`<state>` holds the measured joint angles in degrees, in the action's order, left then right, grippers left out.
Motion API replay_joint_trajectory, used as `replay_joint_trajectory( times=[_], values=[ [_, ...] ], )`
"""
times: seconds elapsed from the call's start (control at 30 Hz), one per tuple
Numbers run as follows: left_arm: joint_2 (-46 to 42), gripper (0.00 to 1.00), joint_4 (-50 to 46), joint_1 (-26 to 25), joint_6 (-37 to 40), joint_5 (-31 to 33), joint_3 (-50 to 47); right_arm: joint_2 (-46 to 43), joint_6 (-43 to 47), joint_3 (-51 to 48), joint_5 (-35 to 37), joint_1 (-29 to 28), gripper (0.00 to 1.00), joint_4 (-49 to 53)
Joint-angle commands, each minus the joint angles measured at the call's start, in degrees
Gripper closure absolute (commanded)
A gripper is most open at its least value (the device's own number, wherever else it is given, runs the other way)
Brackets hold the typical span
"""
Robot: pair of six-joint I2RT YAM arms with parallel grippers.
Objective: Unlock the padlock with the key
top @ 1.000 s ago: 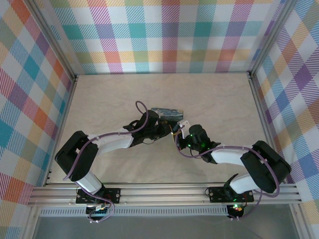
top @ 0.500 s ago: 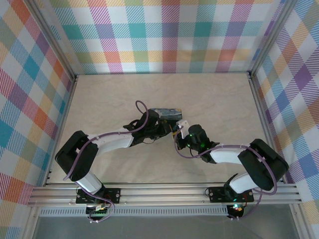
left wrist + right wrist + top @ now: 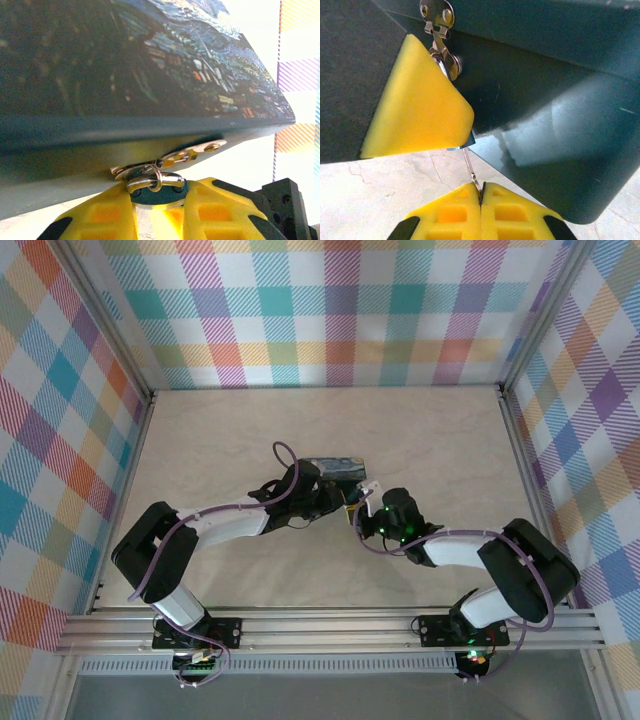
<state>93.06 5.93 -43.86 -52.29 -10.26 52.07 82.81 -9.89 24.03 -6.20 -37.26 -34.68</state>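
The padlock (image 3: 159, 194) is a tiny blue-bodied lock. Its silvery shackle (image 3: 150, 179) is looped through the hasp of the starry-night tin box (image 3: 125, 65). My left gripper (image 3: 159, 202) is shut on the padlock's body, a yellow finger (image 3: 100, 215) on each side. In the right wrist view my right gripper (image 3: 481, 192) is shut on the thin metal key (image 3: 470, 167). The key's blade runs up into the blue underside of the padlock (image 3: 462, 145), which peeks from under a left finger (image 3: 415, 110). From above, both grippers meet at the tin's near edge (image 3: 350, 502).
The tin box (image 3: 338, 468) sits mid-table and its dark side (image 3: 545, 100) looms close above the right gripper. The beige tabletop (image 3: 440, 440) lies around it. Plaid walls (image 3: 320, 310) enclose the back and both sides.
Nearly nothing has changed. The right arm has shifted a touch, and both grips hold as before.
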Motion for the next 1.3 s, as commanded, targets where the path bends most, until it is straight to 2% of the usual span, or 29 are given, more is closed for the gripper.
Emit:
replay_joint_trajectory(
  times=[0.0,0.13,0.57,1.27],
  values=[
    [0.2,0.87,-2.42,-1.87,0.31,-4.06,0.41,-1.33,-1.71,1.34,-2.44,2.04,1.0,-5.84],
    [0.13,0.87,-2.33,-1.92,0.44,-4.19,0.43,-1.16,-1.39,1.63,-3.99,2.8,1.0,-5.76],
    [-0.46,0.87,-3.12,-1.87,0.91,-5.03,0.52,1.12,3.55,2.97,-2.65,4.44,1.0,-5.49],
    [-0.94,0.87,-3.36,-1.87,1.36,-3.89,-0.38,1.43,0.21,5.3,-15.07,8.95,1.0,0.05]
  ],
)
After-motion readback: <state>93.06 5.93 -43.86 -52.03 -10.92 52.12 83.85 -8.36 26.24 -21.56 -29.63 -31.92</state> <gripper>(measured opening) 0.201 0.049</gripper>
